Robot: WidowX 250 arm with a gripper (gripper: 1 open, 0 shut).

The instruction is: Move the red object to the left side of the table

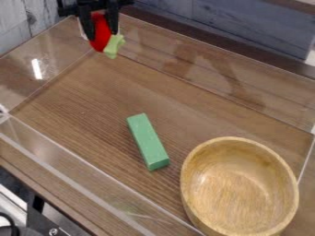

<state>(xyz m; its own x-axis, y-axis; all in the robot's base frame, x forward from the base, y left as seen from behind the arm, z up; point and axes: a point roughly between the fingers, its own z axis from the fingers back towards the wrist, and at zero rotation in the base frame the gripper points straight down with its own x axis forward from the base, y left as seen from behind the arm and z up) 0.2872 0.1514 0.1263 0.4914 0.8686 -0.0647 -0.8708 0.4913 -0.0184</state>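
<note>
Red fruit [101, 35] with its green leafy end hangs at the table's [87, 101] far left, pinched in the gripper [99, 23], jaws closed narrowly on it. A green block [147, 141] lies mid-table, and a wooden bowl [240, 194] sits right.

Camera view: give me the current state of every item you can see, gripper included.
gripper: shut on the red toy fruit, pointing down
red toy fruit: held above the table, far-left corner
green block: lying flat mid-table
wooden bowl: upright, empty
table: bordered by clear walls
</note>
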